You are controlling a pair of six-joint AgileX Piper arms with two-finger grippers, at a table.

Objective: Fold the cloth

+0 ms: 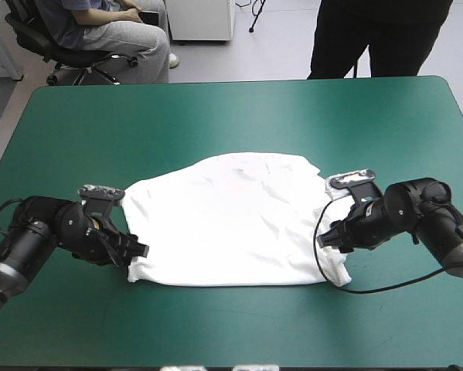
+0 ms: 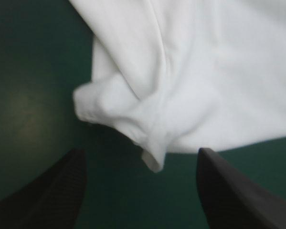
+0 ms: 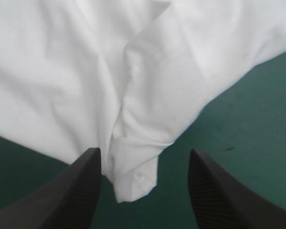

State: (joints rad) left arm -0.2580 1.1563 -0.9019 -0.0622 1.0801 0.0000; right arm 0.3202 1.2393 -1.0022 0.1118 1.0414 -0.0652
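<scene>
One white short-sleeved fabric T-shirt (image 1: 231, 224), spread roughly flat and a bit wrinkled on the near half of the teal-green counter (image 1: 216, 116), about centred. Two arms, one per side. The left gripper (image 1: 134, 251) hovers above the shirt's near-left corner, black fingers (image 2: 57, 191) apart. A bunched corner flap (image 2: 114, 109) lies just ahead between them, not gripped. The right gripper (image 1: 331, 236) is at the near-right corner, its fingers (image 3: 76, 191) apart too. A hemmed corner (image 3: 133, 176) reaches in between them, no clamp on it. Handling guess: light, limp, zero stiffness, so it will drape and sag when lifted. Layers can slide over each other; nothing fragile. Best hold looks like those two near corners, pinched at the hem where the fabric is doubled. Miss a layer and the fold likely skews. Count: one shirt, two grippers.
</scene>
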